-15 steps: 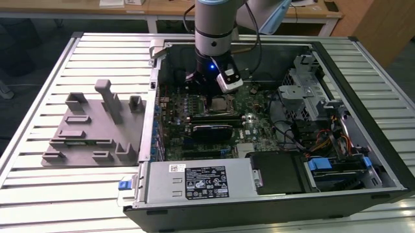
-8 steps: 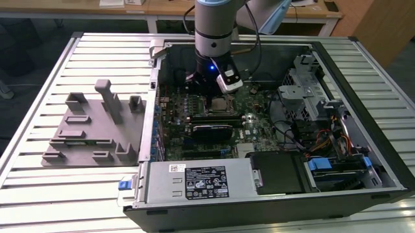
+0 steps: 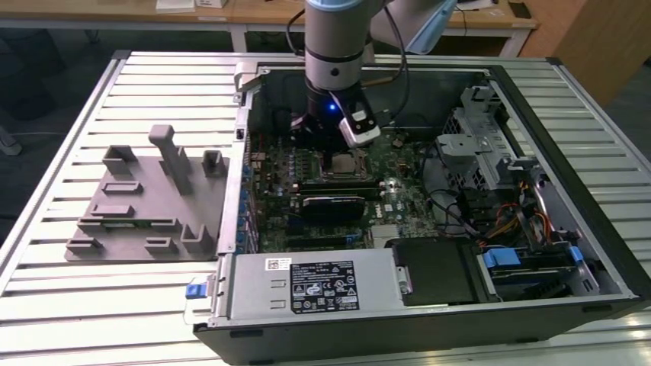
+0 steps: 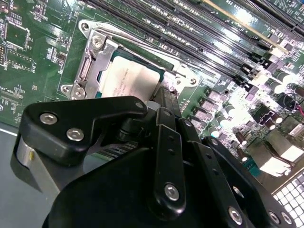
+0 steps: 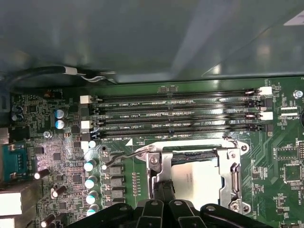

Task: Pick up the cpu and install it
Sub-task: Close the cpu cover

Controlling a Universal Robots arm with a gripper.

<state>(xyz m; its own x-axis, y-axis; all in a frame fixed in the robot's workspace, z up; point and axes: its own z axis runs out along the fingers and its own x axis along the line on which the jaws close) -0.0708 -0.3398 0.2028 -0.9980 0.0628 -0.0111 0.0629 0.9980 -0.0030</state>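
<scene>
Inside open black computer case, small flat silver-grey square cpu lay in metal-framed square socket on green motherboard. Black gripper hung low, just beside cpu's edge; clenched shut, holding nothing. Grey moulded tray sat on slatted metal table beside case.

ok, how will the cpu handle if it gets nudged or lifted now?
Likely stiff and won't flex: the cpu is a flat metal-topped square. It probably won't slide when nudged, since it appears to sit inside the socket frame. The smooth top and thin edges suggest a slippery, shallow grip.
</scene>
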